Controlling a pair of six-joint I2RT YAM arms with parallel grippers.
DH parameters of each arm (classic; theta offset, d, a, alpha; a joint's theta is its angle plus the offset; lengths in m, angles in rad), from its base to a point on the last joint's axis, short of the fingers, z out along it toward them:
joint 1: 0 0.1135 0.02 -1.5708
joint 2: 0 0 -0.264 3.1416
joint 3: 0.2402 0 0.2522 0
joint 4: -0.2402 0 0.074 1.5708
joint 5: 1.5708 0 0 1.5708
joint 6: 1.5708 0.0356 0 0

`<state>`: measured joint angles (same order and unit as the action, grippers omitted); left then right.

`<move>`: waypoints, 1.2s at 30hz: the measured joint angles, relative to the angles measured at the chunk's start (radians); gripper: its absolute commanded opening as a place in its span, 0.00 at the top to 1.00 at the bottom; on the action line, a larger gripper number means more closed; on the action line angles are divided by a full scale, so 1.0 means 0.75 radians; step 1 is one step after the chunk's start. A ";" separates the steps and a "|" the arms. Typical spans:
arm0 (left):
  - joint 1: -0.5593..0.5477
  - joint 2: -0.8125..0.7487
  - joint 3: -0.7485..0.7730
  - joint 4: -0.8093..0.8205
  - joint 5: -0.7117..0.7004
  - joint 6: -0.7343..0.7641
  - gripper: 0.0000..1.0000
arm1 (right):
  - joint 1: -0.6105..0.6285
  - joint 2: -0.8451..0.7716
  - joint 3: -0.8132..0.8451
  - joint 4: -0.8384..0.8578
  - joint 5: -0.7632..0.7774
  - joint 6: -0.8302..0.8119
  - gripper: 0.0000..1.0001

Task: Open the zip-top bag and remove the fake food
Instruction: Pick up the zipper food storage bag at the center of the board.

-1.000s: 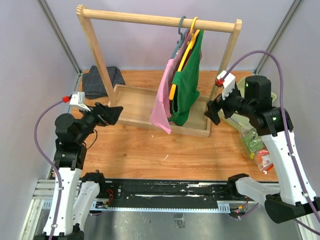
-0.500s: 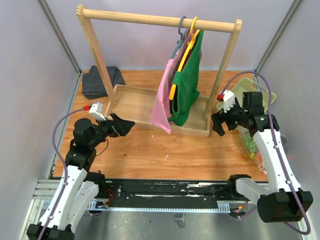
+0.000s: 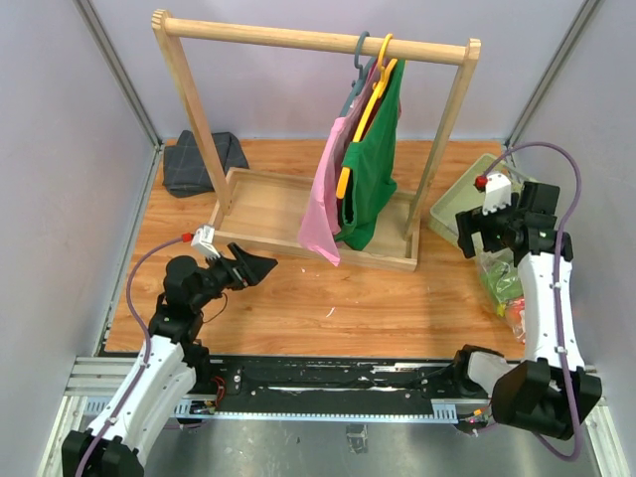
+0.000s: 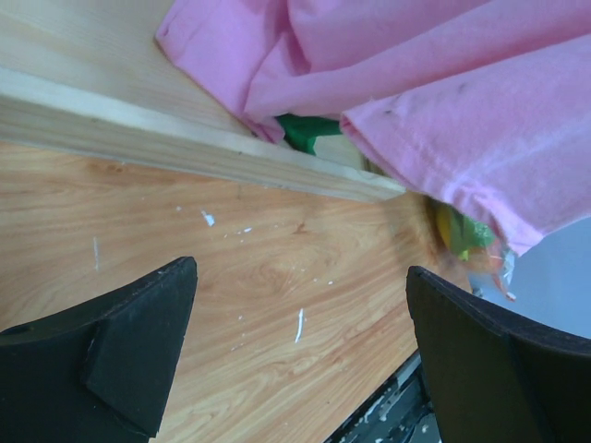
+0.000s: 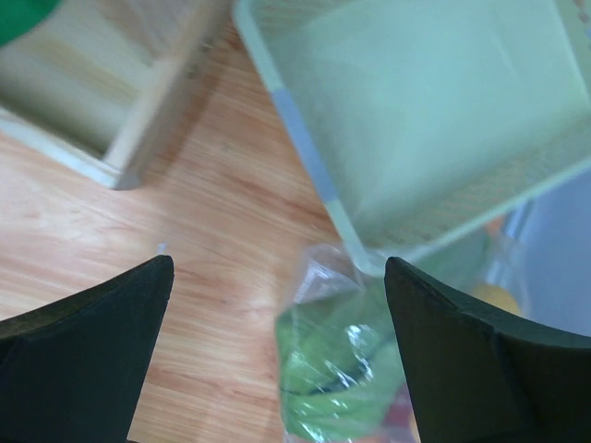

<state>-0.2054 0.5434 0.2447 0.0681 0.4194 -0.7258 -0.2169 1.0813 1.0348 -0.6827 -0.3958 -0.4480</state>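
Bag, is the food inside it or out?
Inside. Green food shows through the clear bag in the right wrist view.

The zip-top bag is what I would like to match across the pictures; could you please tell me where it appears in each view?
Top external: the bag lies at the table's right edge, just nearer than the green bin.
Left wrist: only a glimpse at the right, under the pink garment.
Right wrist: bottom centre, below the bin's corner.
Shared landmark: the rack's wooden base.
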 measured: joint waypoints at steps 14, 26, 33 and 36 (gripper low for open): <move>-0.002 -0.004 -0.045 0.268 0.017 -0.093 0.02 | -0.420 -0.057 -0.052 -0.200 0.263 -0.381 0.02; -0.002 -0.033 -0.056 0.326 0.044 -0.148 0.03 | -0.436 0.062 -0.139 -0.240 0.124 -0.572 0.01; -0.002 -0.141 -0.104 0.327 0.053 -0.191 0.03 | -0.419 0.145 -0.192 -0.195 0.130 -0.602 0.01; -0.002 -0.144 -0.104 0.327 0.055 -0.197 0.04 | -0.413 0.144 -0.195 -0.190 0.137 -0.611 0.02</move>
<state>-0.2066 0.4355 0.1665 0.3130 0.4610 -0.8734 -0.5266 1.1893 0.8883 -0.8249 -0.2932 -0.9062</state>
